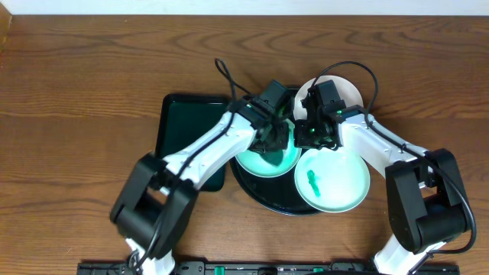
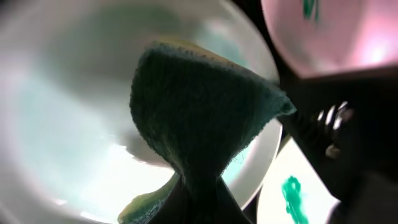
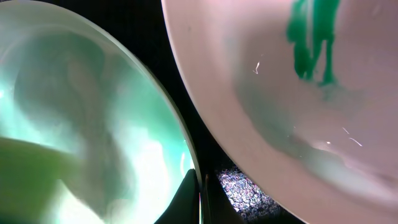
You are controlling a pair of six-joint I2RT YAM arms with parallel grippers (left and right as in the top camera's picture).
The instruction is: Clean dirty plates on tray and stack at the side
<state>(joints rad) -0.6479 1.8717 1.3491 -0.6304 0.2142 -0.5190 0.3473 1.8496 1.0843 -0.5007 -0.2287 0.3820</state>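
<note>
Three plates lie on the round black tray [image 1: 263, 200]. My left gripper [image 1: 273, 141] [image 2: 199, 202] is shut on a dark green and yellow sponge [image 2: 199, 106], which is held above the pale mint left plate [image 1: 256, 164] [image 2: 62, 124]. On that same plate's right rim, my right gripper [image 1: 309, 140] [image 3: 200, 199] is shut, with the thin edge [image 3: 186, 149] between its fingers. The front right plate [image 1: 336, 183] [image 3: 267, 93] carries a green smear [image 1: 314, 181]. The white back plate [image 1: 348, 90] is partly hidden behind the right gripper.
A rectangular dark green tray [image 1: 183, 126] lies on the wooden table just left of the black tray, under the left arm. Bare wood [image 1: 76, 114] stretches to the far left and to the far right [image 1: 443, 92].
</note>
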